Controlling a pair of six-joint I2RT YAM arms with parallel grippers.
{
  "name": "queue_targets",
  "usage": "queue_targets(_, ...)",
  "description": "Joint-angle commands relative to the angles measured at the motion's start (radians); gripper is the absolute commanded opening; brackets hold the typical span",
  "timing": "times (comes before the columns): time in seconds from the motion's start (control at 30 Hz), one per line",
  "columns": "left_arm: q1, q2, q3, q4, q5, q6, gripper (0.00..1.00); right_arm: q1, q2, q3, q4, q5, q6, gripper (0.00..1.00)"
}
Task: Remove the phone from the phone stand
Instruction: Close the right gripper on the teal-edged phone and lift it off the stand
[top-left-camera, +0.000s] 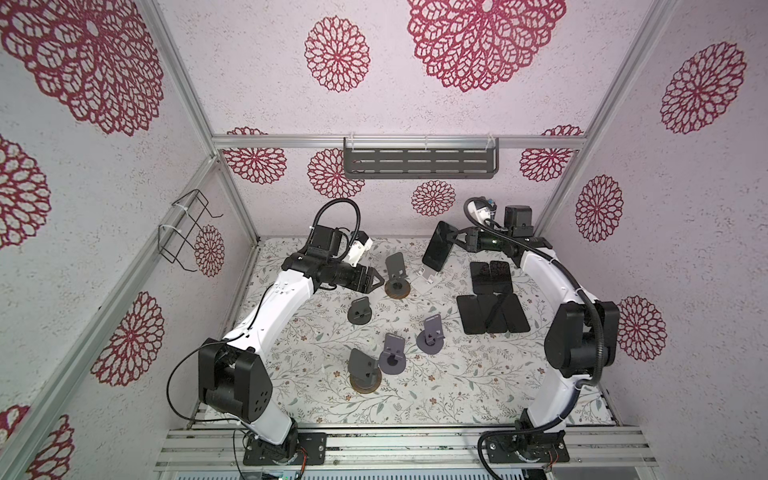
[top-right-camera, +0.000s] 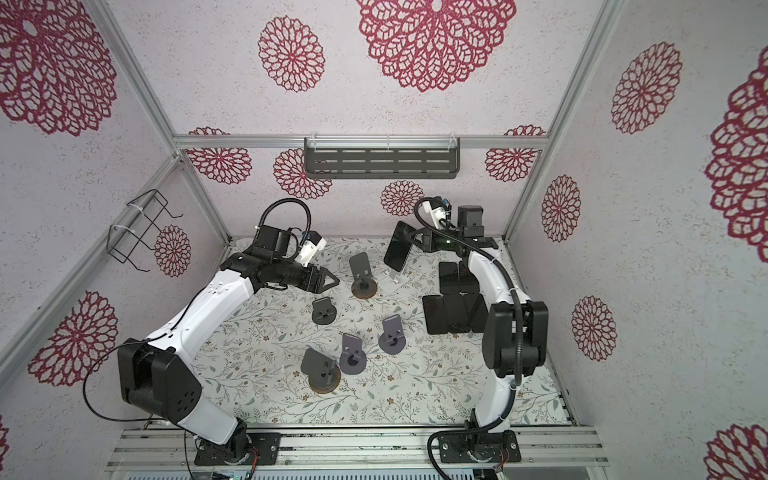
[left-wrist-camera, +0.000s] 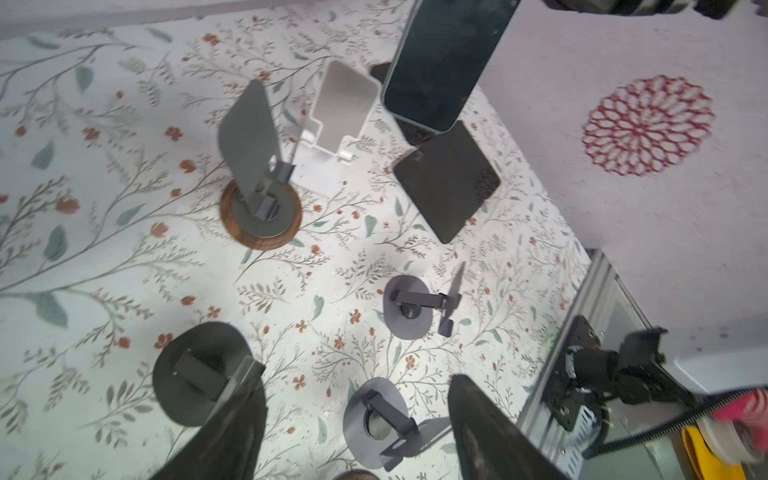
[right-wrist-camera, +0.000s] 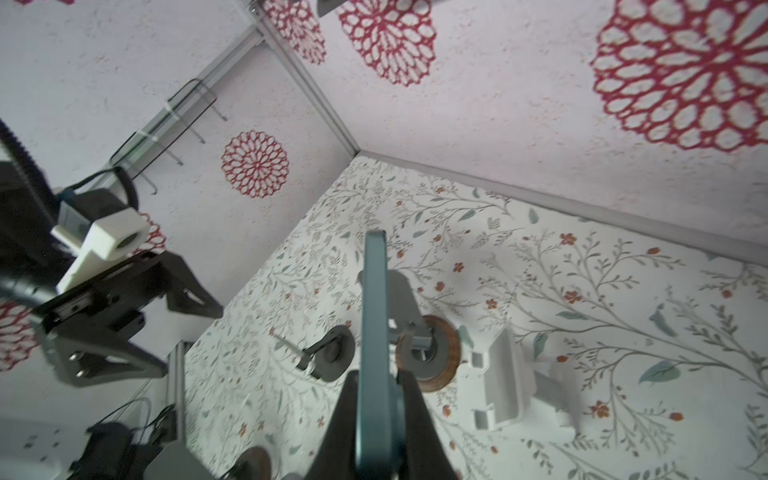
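1. The flat dark phone with a blue-green edge (top-left-camera: 436, 248) is up in the air, tilted, just above the white plastic phone stand (top-left-camera: 428, 277) and not in it.
2. The right gripper (top-left-camera: 452, 240) pinches the phone's side. The left gripper (top-left-camera: 374, 281) is wide and holds nothing.
3. The phone is near the back wall. The flowery table (top-left-camera: 415, 399) has bare room at the front.
4. A grey slotted shelf (top-left-camera: 419, 164) hangs on the back wall.

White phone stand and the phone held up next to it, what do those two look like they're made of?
White phone stand: probably moulded plastic, matte; uniform white with rounded edges and dull shading. Phone: dark glossy front, likely glass, showing smudges and faint reflections; its teal rim in the right wrist view could be metal or plastic.
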Motion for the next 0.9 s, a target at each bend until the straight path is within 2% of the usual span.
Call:
queue_targets(0.0, -0.009, -0.035, 0.006, 0.044, 0.215, 0.034, 0.66, 0.007, -0.105, 0.010, -0.226, -0.172, -0.197, 0.05)
queue_targets(0.07, -0.012, -0.037, 0.009, 0.066, 0.265, 0.033, 0.63, 0.007, -0.139, 0.001, -0.323, -0.192, -0.302, 0.04)
queue_targets(0.2, -0.028, -0.029, -0.002, 0.211, 0.362, -0.043, 0.65, 0.010, -0.191, -0.022, -0.447, -0.247, -0.408, 0.03)
queue_targets(0.33, -0.102, 0.021, 0.001, 0.379, 0.363, -0.104, 0.72, 0.019, -0.227, -0.060, -0.484, -0.312, -0.466, 0.02)
queue_targets(0.43, -0.154, 0.098, 0.071, 0.408, 0.387, -0.130, 0.73, 0.029, -0.224, -0.042, -0.613, -0.352, -0.586, 0.01)
queue_targets(0.5, -0.176, 0.141, 0.111, 0.423, 0.409, -0.141, 0.70, 0.040, -0.206, -0.005, -0.737, -0.347, -0.697, 0.01)
queue_targets(0.6, -0.194, 0.174, 0.147, 0.433, 0.427, -0.147, 0.66, 0.056, -0.179, 0.036, -0.845, -0.348, -0.791, 0.01)
queue_targets(0.77, -0.202, 0.194, 0.158, 0.468, 0.443, -0.162, 0.61, 0.078, -0.145, 0.091, -0.969, -0.359, -0.917, 0.01)
queue_targets(0.87, -0.205, 0.195, 0.145, 0.537, 0.475, -0.201, 0.52, 0.093, -0.122, 0.108, -0.993, -0.348, -0.933, 0.01)
